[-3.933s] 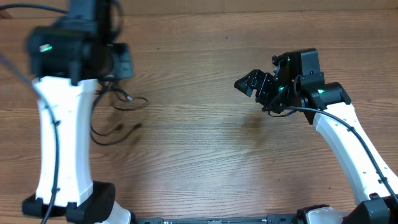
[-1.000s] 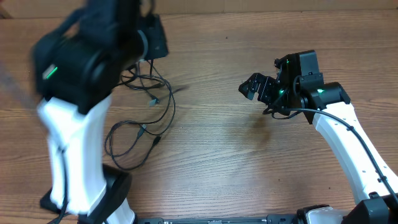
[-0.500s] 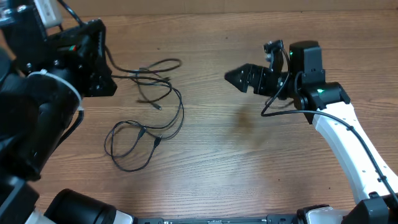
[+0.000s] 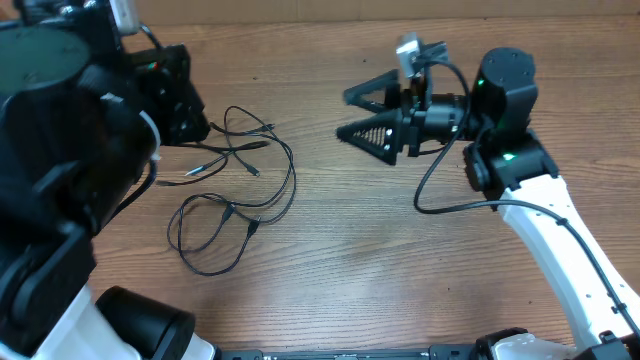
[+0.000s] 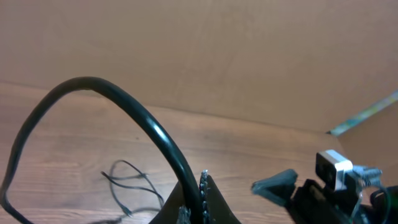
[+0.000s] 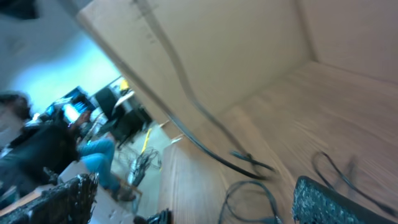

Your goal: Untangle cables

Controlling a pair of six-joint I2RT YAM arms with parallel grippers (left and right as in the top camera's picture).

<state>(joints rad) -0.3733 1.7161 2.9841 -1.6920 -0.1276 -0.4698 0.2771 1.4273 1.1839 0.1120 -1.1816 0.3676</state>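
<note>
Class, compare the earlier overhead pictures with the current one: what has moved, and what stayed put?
The cables, first bunched beside the left arm, have been drawn rightward into loose loops. The left gripper, shut, has lifted toward the camera; whether it grips a cord is unclear. The right gripper has swung left toward them, open wide. The table and the right arm's base stayed put.

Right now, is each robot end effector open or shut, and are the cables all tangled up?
Cables: loose loops crossing each other, lying on the table, not separated.
Left end effector: shut, high above the cables; whether it pinches one is unclear.
Right end effector: wide open, empty, well apart from the cables.
</note>
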